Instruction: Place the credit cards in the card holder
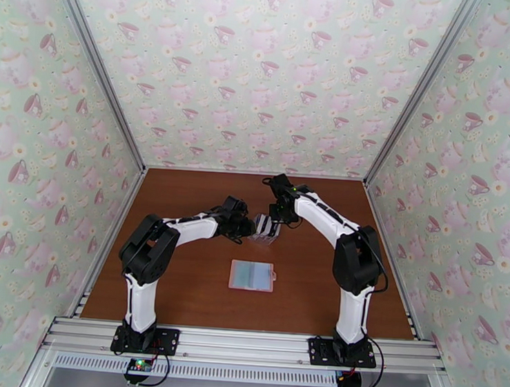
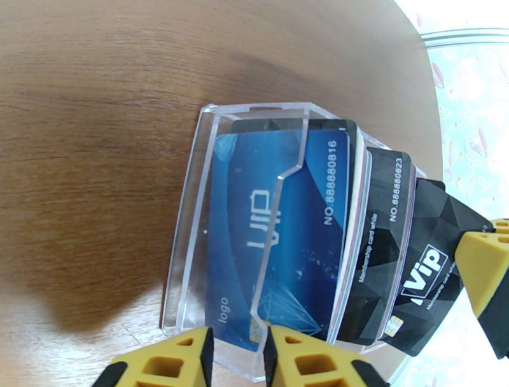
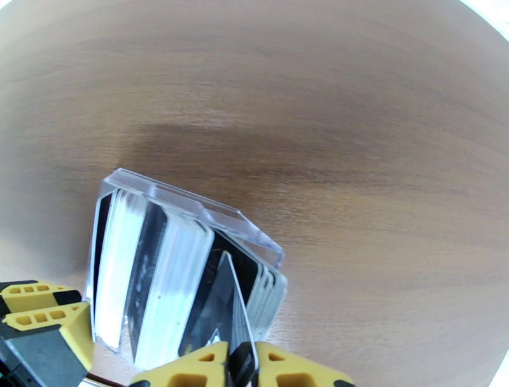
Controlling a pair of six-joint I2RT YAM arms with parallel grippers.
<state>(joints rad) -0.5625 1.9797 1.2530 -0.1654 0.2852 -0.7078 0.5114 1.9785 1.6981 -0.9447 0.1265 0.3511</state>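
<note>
**Both grippers at the card rack, one card pinched**

The two arms meet over the middle of the brown table (image 1: 180, 290), at a clear rack (image 2: 191, 210) that stands there with the credit cards (image 3: 172, 280) packed upright in its slots. In the left wrist view the frontmost is a blue card (image 2: 235, 210) marked VIP behind the rack's notched front wall, with black ones fanned out behind it toward the right.

The left gripper (image 2: 238, 349) comes in low from the left arm's side. Its yellow fingers (image 2: 159, 366) stand close together with the rack's clear front wall between them, clamped on the rack.

The right gripper (image 3: 238, 364) is at the far end of the row. Its two yellow fingertips press on either side of one black card (image 3: 224, 312), which leans out of line with its neighbours, tilted away from the rest of the stack. The left wrist view shows the same card from its face: black, a white VIP mark, one yellow finger against its outer edge. The card's lower end is beside the others in the rack; whether it sits in a slot cannot be told.

The card holder (image 1: 252, 275) lies flat and open on the table, nearer the arm bases than the rack and well apart from it, between the two arms. It has a pink border around a pale grey-blue inside. Neither gripper touches it.
</note>
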